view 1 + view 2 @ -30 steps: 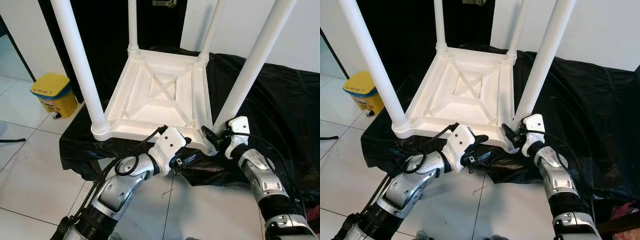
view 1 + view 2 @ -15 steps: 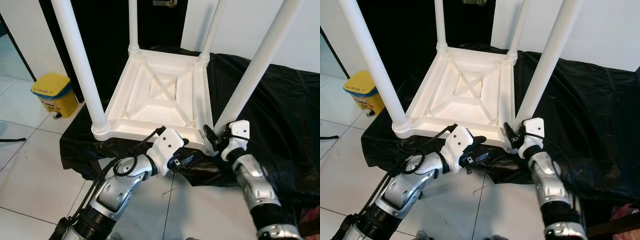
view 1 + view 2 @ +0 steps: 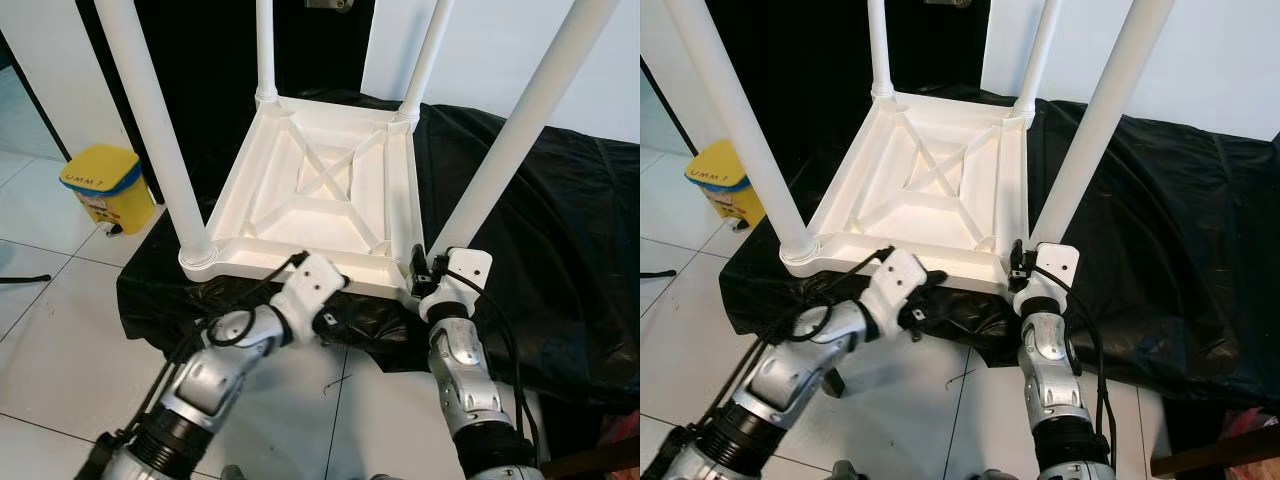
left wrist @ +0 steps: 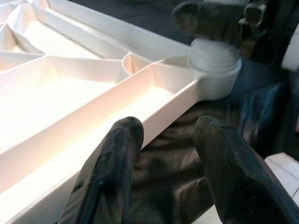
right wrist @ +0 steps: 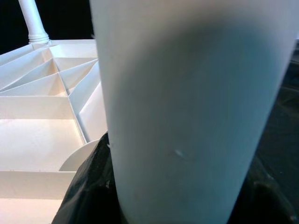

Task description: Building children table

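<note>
A yellow bin [image 3: 101, 187] stands on the white tiled floor [image 3: 60, 330], beside a black plastic sheet [image 3: 560, 240] near the white wall [image 3: 600, 90].

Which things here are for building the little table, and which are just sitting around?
For the job:
- upside-down white table top
- white leg at the near right corner
- right gripper around that leg's base
- left gripper at the table top's near edge

Just lying about:
- yellow bin on the floor
- black sheet under the table top
</note>
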Robot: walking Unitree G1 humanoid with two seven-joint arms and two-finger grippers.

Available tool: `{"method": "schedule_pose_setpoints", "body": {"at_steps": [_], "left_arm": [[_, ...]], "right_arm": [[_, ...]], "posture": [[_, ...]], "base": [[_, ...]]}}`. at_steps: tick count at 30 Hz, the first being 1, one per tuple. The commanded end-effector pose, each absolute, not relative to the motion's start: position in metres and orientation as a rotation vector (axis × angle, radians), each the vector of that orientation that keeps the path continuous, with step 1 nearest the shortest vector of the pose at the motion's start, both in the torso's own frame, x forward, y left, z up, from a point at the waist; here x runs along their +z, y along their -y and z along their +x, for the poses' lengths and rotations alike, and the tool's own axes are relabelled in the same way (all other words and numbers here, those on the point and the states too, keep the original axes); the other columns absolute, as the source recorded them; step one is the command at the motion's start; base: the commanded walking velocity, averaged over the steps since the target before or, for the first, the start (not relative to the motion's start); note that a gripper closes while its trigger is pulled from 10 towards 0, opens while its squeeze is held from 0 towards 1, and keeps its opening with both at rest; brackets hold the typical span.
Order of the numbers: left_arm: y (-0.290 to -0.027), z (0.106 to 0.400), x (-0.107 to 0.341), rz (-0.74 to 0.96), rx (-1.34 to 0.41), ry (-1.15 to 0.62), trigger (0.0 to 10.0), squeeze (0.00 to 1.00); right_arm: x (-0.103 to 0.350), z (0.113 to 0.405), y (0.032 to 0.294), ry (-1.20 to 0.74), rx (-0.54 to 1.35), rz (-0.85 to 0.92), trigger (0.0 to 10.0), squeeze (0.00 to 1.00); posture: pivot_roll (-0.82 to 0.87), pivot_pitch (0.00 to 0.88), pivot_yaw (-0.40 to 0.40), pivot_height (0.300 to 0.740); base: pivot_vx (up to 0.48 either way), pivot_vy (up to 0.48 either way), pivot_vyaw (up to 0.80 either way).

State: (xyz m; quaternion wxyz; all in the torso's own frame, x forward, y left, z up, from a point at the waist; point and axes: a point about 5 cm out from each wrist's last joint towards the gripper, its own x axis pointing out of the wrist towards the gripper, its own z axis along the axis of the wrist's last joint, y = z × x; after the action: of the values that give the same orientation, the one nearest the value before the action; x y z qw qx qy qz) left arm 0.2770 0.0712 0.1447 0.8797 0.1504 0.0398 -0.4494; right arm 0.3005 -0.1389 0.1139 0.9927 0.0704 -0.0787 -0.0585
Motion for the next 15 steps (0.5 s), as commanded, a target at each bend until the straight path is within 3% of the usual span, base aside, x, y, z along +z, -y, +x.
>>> {"method": "schedule_pose_setpoints", "body": {"at_steps": [1, 3, 4, 10, 11, 13, 14, 15], "left_arm": [[-0.071, 0.277, 0.142, 0.359, -1.019, -0.098, 10.0, 0.0], [-0.071, 0.277, 0.142, 0.359, -1.019, -0.098, 10.0, 0.0], [-0.074, 0.278, 0.141, 0.375, -1.014, -0.106, 10.0, 0.0], [-0.087, 0.288, 0.131, 0.495, -0.955, -0.147, 10.0, 0.0], [-0.09, 0.292, 0.129, 0.518, -0.932, -0.163, 10.0, 0.0], [-0.093, 0.295, 0.127, 0.544, -0.913, -0.174, 10.0, 0.0], [-0.097, 0.299, 0.124, 0.575, -0.888, -0.192, 10.0, 0.0], [-0.097, 0.299, 0.124, 0.575, -0.888, -0.192, 10.0, 0.0]], "right_arm": [[0.105, 0.297, 0.142, 0.111, -0.124, 0.172, 10.0, 0.65], [0.105, 0.297, 0.142, 0.111, -0.124, 0.172, 10.0, 0.65], [0.106, 0.297, 0.142, 0.117, -0.117, 0.178, 10.0, 1.0], [0.115, 0.294, 0.139, 0.164, -0.094, 0.184, 10.0, 1.0], [0.116, 0.294, 0.139, 0.169, -0.092, 0.178, 10.0, 0.24], [0.118, 0.293, 0.14, 0.173, -0.091, 0.175, 10.0, 0.24], [0.119, 0.292, 0.143, 0.177, -0.09, 0.17, 10.0, 0.0], [0.119, 0.292, 0.143, 0.177, -0.09, 0.17, 10.0, 0.0]], "posture": [[0.0, 0.089, -0.064, 0.74], [0.0, 0.089, -0.064, 0.74], [0.0, 0.089, -0.065, 0.74], [0.0, 0.088, -0.068, 0.74], [0.0, 0.086, -0.068, 0.74], [0.0, 0.086, -0.068, 0.74], [0.0, 0.087, -0.068, 0.74], [0.0, 0.087, -0.068, 0.74]], "base": [[0.0, 0.0, 0.0], [0.0, 0.0, 0.0], [0.0, 0.0, 0.0], [0.0, 0.0, 0.0], [0.0, 0.0, 0.0], [0.0, 0.0, 0.0], [0.0, 0.0, 0.0], [0.0, 0.0, 0.0]]}}
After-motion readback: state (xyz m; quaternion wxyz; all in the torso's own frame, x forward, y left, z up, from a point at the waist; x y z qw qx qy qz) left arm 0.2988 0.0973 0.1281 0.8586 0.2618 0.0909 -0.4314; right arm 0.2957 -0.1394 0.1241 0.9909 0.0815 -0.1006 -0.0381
